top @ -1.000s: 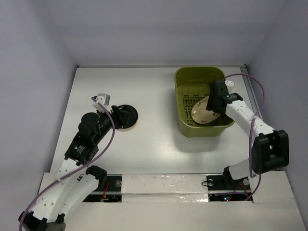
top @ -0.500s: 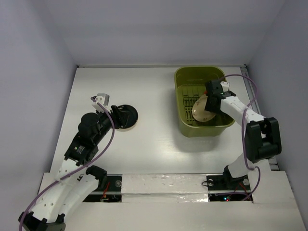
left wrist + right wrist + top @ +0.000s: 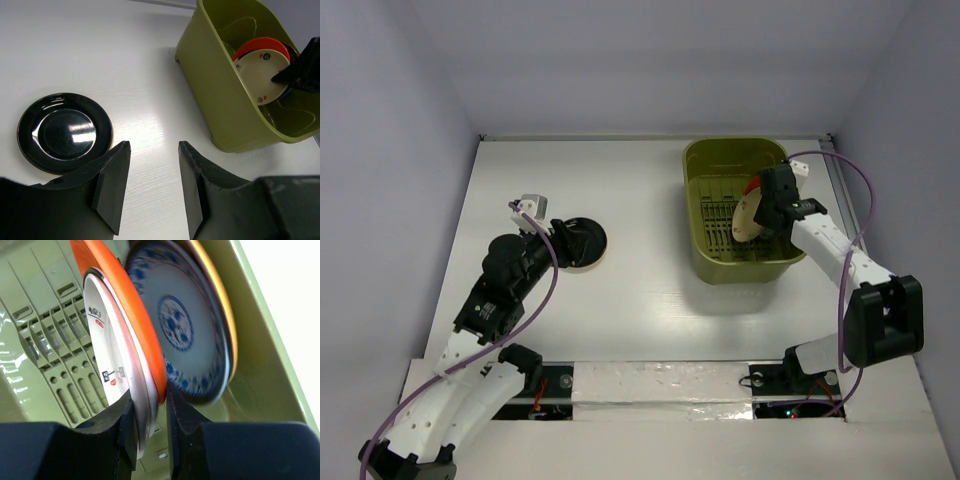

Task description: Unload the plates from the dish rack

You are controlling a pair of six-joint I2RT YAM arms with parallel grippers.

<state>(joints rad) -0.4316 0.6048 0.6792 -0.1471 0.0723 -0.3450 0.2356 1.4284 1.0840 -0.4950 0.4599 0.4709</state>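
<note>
The olive-green dish rack stands at the back right. Inside it my right gripper is shut on the rims of an orange-red plate and a pale beige plate pressed against it, both held on edge. Behind them lean a blue-patterned plate and a tan-rimmed plate. A black plate lies flat on the table at the left, a tan edge showing under it. My left gripper hovers open near the black plate, nothing between its fingers.
The rack's near wall is tall and faces the left gripper. White table lies between the black plate and the rack. Grey walls close the back and both sides.
The right gripper has shut on the orange-red and beige plates and tipped them from leaning to upright. The left arm has not moved.
</note>
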